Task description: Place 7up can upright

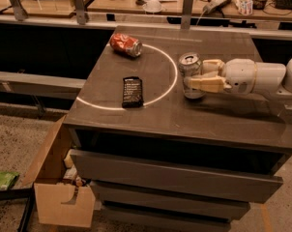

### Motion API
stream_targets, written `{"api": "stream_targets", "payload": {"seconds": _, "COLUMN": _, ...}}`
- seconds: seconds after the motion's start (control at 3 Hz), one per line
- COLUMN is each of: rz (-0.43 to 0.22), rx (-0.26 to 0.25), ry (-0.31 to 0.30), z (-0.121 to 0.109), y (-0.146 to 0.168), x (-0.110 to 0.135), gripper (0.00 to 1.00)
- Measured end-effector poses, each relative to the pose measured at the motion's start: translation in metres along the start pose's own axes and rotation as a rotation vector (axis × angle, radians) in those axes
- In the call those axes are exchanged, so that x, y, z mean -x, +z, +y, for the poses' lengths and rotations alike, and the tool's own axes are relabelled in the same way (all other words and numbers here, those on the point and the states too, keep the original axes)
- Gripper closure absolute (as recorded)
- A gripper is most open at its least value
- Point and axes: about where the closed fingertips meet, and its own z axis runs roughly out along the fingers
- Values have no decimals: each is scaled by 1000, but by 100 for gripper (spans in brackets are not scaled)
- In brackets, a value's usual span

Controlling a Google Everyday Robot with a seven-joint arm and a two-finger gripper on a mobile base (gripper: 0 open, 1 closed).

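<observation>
The 7up can (189, 65), silver-grey with its top facing up, stands upright on the dark table (151, 115), just right of a white arc painted on the top. My gripper (198, 75) reaches in from the right on a white arm, and its cream fingers (204, 83) are opening around the can's sides. The can's base seems to rest on the table surface.
A red-orange can (126, 44) lies on its side at the far left of the table. A black snack bar (132, 91) lies flat inside the arc. Drawers sit below the table's front edge, with a cardboard box (59, 197) on the floor at the left. A cluttered bench stands behind.
</observation>
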Motion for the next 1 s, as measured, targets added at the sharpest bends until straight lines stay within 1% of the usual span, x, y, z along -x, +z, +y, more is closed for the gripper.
{"api": "stream_targets", "payload": {"seconds": 0.33, "rz": -2, "rx": -12, "ry": 26, "z": -1, "y": -1, "x": -9, "gripper": 32}}
{"api": "stream_targets", "payload": {"seconds": 0.67, "rz": -3, "rx": -21, "ry": 38, "z": -1, "y": -2, "x": -16, "gripper": 8}}
{"api": "stream_targets", "payload": {"seconds": 1.0, "rz": 16, "rx": -40, "ry": 26, "z": 0, "y": -13, "x": -13, "gripper": 0}}
